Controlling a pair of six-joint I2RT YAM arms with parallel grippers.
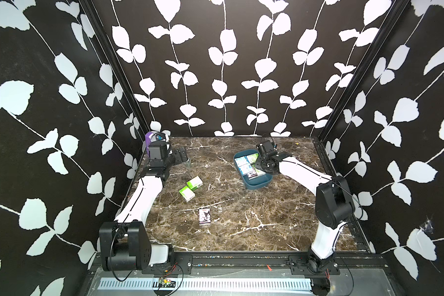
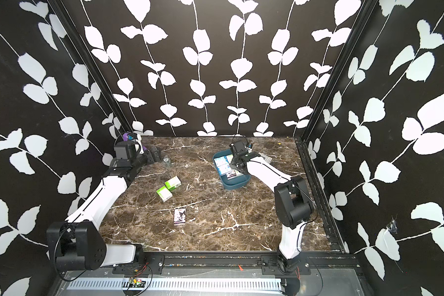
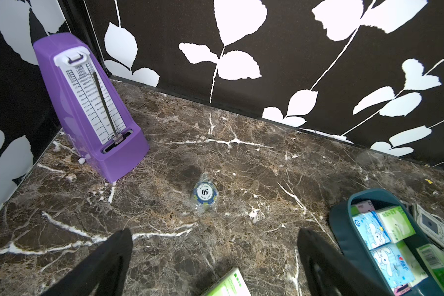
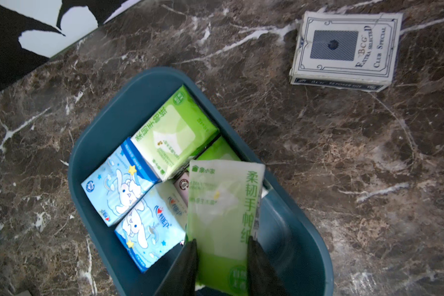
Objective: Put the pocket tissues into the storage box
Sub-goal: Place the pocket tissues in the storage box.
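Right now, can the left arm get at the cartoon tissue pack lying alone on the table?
Probably yes: the left pincer is open and empty, and nothing stands around the cartoon tissue pack.

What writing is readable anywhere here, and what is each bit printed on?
"50": poker chip.
"LARGO", "ADAGIO", "MODERATO": purple metronome scale.
"BCG EXTRA SELECTED CLUB SPECIAL": card box.
"柔韧手帕纸": green tissue pack in the right gripper.
Small print on the other packs: too blurred.
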